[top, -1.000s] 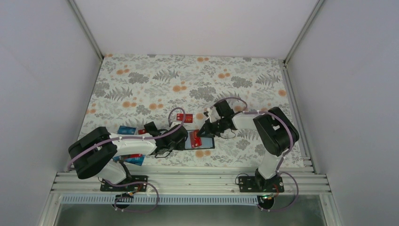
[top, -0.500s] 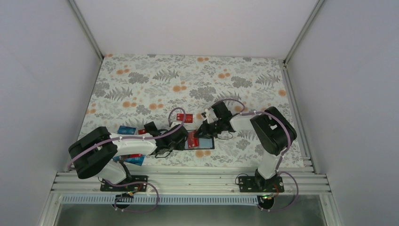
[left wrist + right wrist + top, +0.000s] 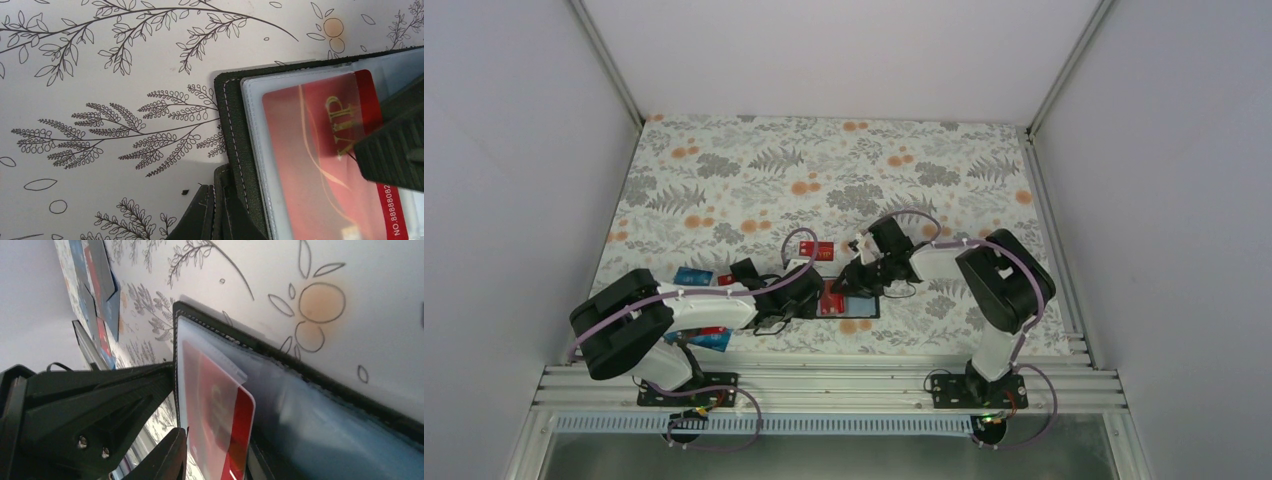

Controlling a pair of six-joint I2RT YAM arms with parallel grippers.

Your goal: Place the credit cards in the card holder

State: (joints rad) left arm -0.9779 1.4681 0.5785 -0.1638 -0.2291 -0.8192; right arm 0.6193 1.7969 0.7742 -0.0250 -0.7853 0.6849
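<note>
I see the card holder (image 3: 861, 303) lying open on the surface (image 3: 724, 180). A red card (image 3: 310, 150) sits partway under its clear sleeve (image 3: 255, 150), one end still outside. My right tool (image 3: 848, 287) lies over that card and my left tool (image 3: 812, 296) is at the holder's left edge. The left one is closed on that edge; I cannot tell the right one's grip. Other cards (image 3: 692, 276) lie left of the holder, and the surface runs wide beyond its far edge.

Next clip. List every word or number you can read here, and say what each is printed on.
"VIP": gold letters on the red card lying partly inside the clear sleeve of the card holder, left wrist view.
"NO.88888082": white print along that card's edge, then it runs behind the right tool.
Right wrist view: the same card's print is too blurred to read.
Top view: print on the loose cards is too small to read.
</note>
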